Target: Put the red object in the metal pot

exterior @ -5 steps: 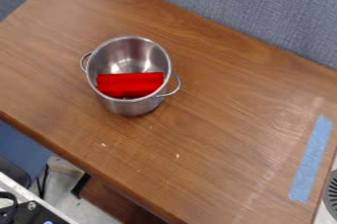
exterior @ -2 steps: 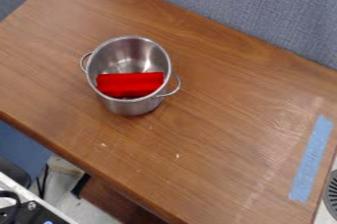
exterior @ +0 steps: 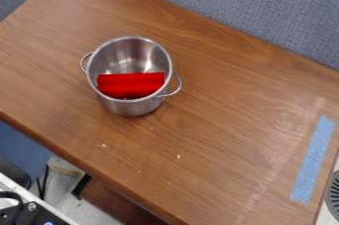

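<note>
Inside pot (exterior: 130, 74), on surface (exterior: 239, 120): red piece (exterior: 133, 84), likely light, stiff, smooth; best pinched across flat edges. Tool out of frame, released, jaws wide.

The metal pot (exterior: 131, 74) is shiny, polished steel, its inner wall mirroring the light. The red object (exterior: 131, 84) inside looks smooth, plain and matt. The surface (exterior: 225, 90) is brown wood with visible grain and a faintly scuffed sheen. A strip of blue tape (exterior: 311, 157) looks matt.
</note>
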